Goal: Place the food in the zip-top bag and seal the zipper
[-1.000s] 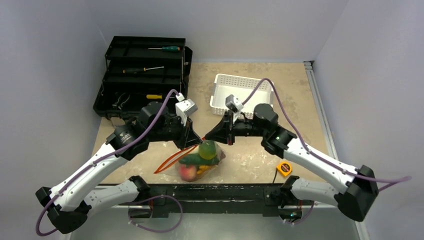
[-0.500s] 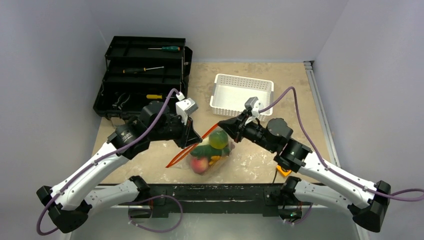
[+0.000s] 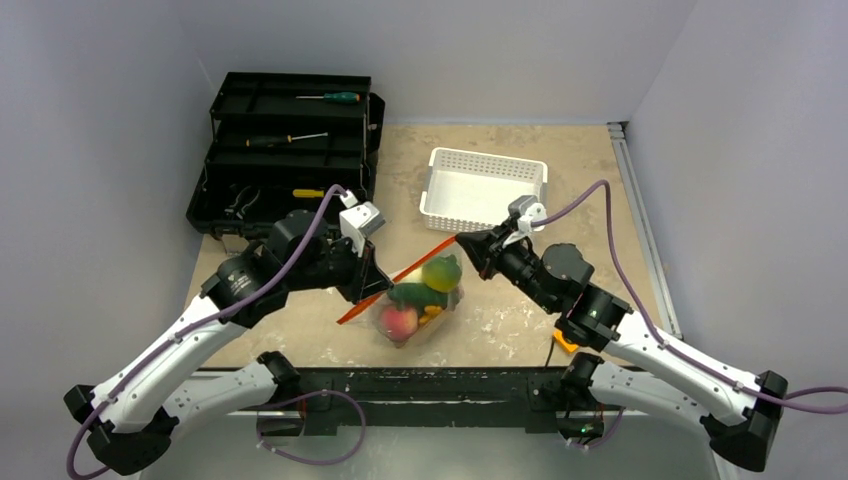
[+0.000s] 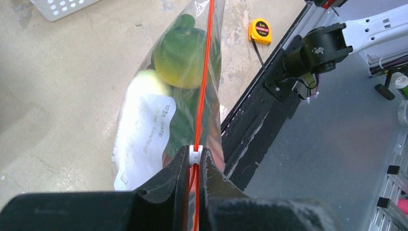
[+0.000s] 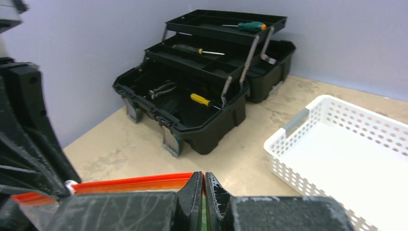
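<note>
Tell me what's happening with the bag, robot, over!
Left gripper shut on slider. Right gripper shut on zipper, far end, strip taut. Food in bag. Nothing blocking.

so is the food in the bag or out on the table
In the bag. The food shows through the clear plastic below the orange zipper; no pieces lie loose on the table.

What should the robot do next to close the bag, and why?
Probably the left gripper should slide the white slider along the orange zipper away from the right gripper. The left gripper is shut on the slider, the right gripper pinches the zipper's other end, the zipper looks taut between them, and the food already sits inside the bag.
</note>
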### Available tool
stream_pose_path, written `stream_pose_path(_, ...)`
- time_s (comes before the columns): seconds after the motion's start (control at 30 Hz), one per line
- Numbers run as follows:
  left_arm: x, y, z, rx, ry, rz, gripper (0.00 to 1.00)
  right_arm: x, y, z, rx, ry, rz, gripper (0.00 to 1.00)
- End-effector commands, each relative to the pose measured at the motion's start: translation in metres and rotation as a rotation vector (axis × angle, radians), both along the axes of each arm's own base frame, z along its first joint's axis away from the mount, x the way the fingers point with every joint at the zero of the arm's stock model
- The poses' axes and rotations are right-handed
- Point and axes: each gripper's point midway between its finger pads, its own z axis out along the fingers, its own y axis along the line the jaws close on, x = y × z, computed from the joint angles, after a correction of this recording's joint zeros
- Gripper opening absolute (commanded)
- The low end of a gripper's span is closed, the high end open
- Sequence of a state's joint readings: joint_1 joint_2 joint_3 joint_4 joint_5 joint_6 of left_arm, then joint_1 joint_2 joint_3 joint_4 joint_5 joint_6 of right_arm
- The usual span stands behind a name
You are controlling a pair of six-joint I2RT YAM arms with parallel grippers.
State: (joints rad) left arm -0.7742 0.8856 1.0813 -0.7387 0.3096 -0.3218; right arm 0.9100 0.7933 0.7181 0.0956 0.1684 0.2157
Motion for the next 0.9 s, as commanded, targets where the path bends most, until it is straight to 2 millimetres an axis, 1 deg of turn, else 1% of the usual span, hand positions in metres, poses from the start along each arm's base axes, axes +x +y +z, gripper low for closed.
stream_pose_path(0.0,-0.014,0.016,-0.011,0.04,0.028,0.005,0.0,0.023,-0.039,0.015,0.032,-0.042,-0.227,0.0)
stream_pose_path(0.2,-0.022,0.028,-0.024,0.07,0.047,0.022,0.0,0.024,-0.056,0.002,0.011,-0.017,-0.296,0.0)
stream_pose_path(0.3,-0.025,0.032,-0.029,0.078,0.05,0.026,0.0,0.021,-0.056,-0.004,-0.006,-0.012,-0.285,0.0)
stream_pose_path(0.33,-0.025,0.032,-0.029,0.076,0.05,0.027,0.0,0.017,-0.05,-0.005,-0.016,-0.016,-0.241,0.0)
stream_pose_path(0.37,-0.026,0.032,-0.03,0.071,0.049,0.024,0.0,0.009,-0.038,-0.003,-0.038,-0.036,-0.15,0.0)
stream_pose_path(0.43,-0.026,0.029,-0.028,0.061,0.051,0.013,0.0,-0.014,-0.008,-0.002,-0.135,-0.076,0.086,0.0)
stream_pose_path(0.47,-0.026,0.027,-0.026,0.057,0.049,0.009,0.0,-0.024,0.006,-0.006,-0.215,-0.089,0.2,0.04)
stream_pose_path(0.5,-0.025,0.026,-0.024,0.053,0.046,0.007,0.0,-0.03,0.018,-0.007,-0.267,-0.088,0.29,0.17)
stream_pose_path(0.53,-0.024,0.024,-0.021,0.046,0.04,0.005,0.0,-0.033,0.027,-0.009,-0.308,-0.066,0.346,0.28)
stream_pose_path(0.57,-0.023,0.023,-0.018,0.039,0.035,-0.001,0.0,-0.035,0.034,-0.01,-0.341,-0.056,0.396,0.35)
stream_pose_path(0.63,-0.021,0.019,-0.014,0.027,0.027,-0.011,0.0,-0.043,0.05,-0.009,-0.36,-0.074,0.505,0.52)
stream_pose_path(0.73,-0.02,0.015,-0.009,0.021,0.024,-0.022,0.0,-0.054,0.068,-0.005,-0.342,-0.121,0.633,0.72)
stream_pose_path(0.77,-0.02,0.014,-0.008,0.02,0.025,-0.025,0.0,-0.058,0.075,-0.009,-0.352,-0.137,0.692,0.74)
stream_pose_path(0.8,-0.02,0.013,-0.007,0.016,0.024,-0.03,0.0,-0.063,0.081,-0.008,-0.361,-0.16,0.747,0.75)
stream_pose_path(0.87,-0.02,0.012,-0.006,0.008,0.019,-0.033,0.0,-0.067,0.09,-0.006,-0.387,-0.203,0.826,0.76)
